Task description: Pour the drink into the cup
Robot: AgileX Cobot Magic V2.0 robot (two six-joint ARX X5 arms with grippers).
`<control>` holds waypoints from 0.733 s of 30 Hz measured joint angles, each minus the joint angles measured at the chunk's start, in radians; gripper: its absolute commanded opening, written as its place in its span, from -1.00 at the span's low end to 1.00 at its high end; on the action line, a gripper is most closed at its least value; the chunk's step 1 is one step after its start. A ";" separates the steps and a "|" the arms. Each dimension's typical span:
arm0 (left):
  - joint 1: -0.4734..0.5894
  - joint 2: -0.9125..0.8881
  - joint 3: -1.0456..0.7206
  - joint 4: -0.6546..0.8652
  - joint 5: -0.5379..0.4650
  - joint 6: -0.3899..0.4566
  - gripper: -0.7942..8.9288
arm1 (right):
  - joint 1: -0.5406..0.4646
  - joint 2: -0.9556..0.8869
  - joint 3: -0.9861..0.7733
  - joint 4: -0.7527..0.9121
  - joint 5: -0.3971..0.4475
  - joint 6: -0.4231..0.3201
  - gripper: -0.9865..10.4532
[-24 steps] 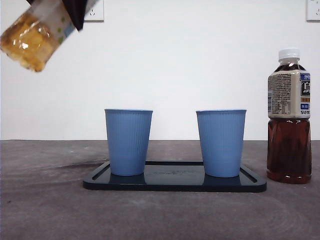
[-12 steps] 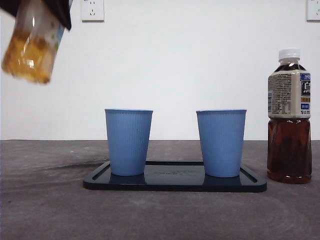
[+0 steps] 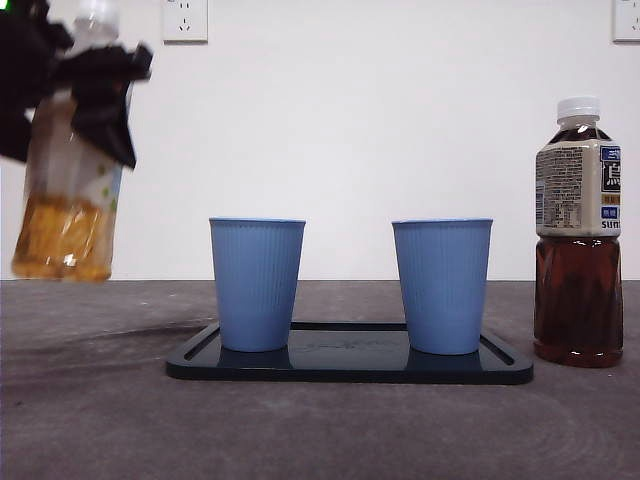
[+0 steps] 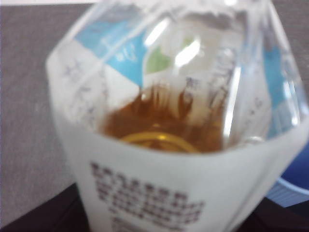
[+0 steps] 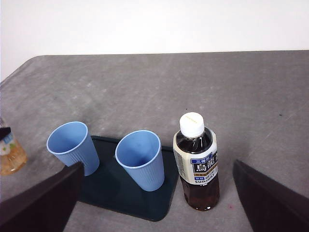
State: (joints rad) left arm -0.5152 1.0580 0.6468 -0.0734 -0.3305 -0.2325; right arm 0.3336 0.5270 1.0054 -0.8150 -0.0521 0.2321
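Front view: left gripper (image 3: 85, 95) held the clear plastic bottle of amber drink (image 3: 65, 200) upright, in the air at far left, well left of the dark rectangular tray (image 3: 350, 362). Jaws pinched the bottle's upper body just under the neck. Two ribbed blue plastic cups (image 3: 257, 285) (image 3: 442, 285) stood on the tray. A capped dark tea bottle with a white label (image 3: 578, 235) stood right of the tray, untouched.

Left wrist view: the bottle (image 4: 178, 125) filled the frame, liquid sitting low; jaws hidden behind it.

Right wrist view: right gripper (image 5: 157, 205) hung high over the table, jaws spread wide, holding nothing. Both cups (image 5: 73, 147) (image 5: 140, 159) looked empty from here.

Handling, judged: the bottle looked roughly a third full, so light; thin walls would dent under a hard squeeze, label film probably slippery. The labelled mid-body seems the best hold.

Grey matte tabletop (image 3: 100, 420), plain white wall with a socket (image 3: 185, 20).
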 measured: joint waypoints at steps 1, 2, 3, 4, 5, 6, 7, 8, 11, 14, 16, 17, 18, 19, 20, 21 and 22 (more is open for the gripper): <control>0.006 0.000 -0.023 0.031 0.000 -0.004 -0.26 | 0.000 0.000 0.000 0.000 0.000 0.000 0.03; 0.010 0.000 -0.043 0.061 0.000 -0.006 -0.26 | 0.000 0.000 0.000 0.000 0.000 0.000 0.03; 0.014 0.000 -0.064 0.093 -0.002 -0.009 -0.26 | 0.000 0.000 0.000 0.000 0.000 0.000 0.03; 0.019 0.000 -0.088 0.135 -0.002 -0.013 -0.26 | 0.000 0.000 0.000 0.000 0.000 0.000 0.03; 0.021 0.002 -0.103 0.162 -0.002 -0.014 -0.26 | 0.000 0.000 0.000 0.000 0.000 0.000 0.03; 0.024 0.005 -0.119 0.193 -0.002 -0.017 -0.26 | 0.000 0.000 0.000 0.000 0.000 0.000 0.03; 0.028 0.011 -0.132 0.225 -0.002 -0.018 -0.26 | 0.000 0.000 0.000 0.000 0.000 0.000 0.03; 0.030 0.019 -0.144 0.254 -0.002 -0.018 -0.26 | 0.000 0.000 0.000 0.000 0.000 0.000 0.03; 0.042 0.072 -0.158 0.333 0.018 -0.018 -0.26 | 0.000 0.000 0.000 0.000 0.000 0.000 0.03; 0.044 0.142 -0.158 0.409 0.043 -0.018 -0.26 | 0.000 0.000 0.000 0.000 0.000 0.000 0.03; 0.043 0.191 -0.158 0.461 0.049 -0.018 -0.26 | 0.000 0.000 0.000 -0.001 0.000 0.000 0.03; 0.043 0.211 -0.158 0.479 0.049 -0.018 -0.26 | 0.000 0.000 0.000 -0.002 0.000 0.000 0.03; 0.044 0.232 -0.158 0.495 0.048 -0.018 -0.26 | 0.000 0.000 0.000 -0.006 0.000 0.000 0.03; 0.044 0.253 -0.158 0.510 0.047 -0.018 -0.26 | 0.000 0.000 0.000 -0.008 0.000 0.000 0.03; 0.044 0.269 -0.158 0.520 0.047 -0.018 -0.26 | 0.000 0.000 0.000 -0.011 0.000 0.000 0.03; 0.044 0.283 -0.158 0.526 0.047 -0.018 -0.26 | 0.000 0.000 0.000 -0.013 0.000 0.000 0.03; 0.043 0.295 -0.158 0.541 0.045 -0.018 -0.26 | 0.000 0.000 0.000 -0.014 0.000 0.000 0.03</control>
State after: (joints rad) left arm -0.4717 1.3529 0.4885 0.4679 -0.2859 -0.2501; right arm 0.3336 0.5270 1.0054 -0.8288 -0.0525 0.2321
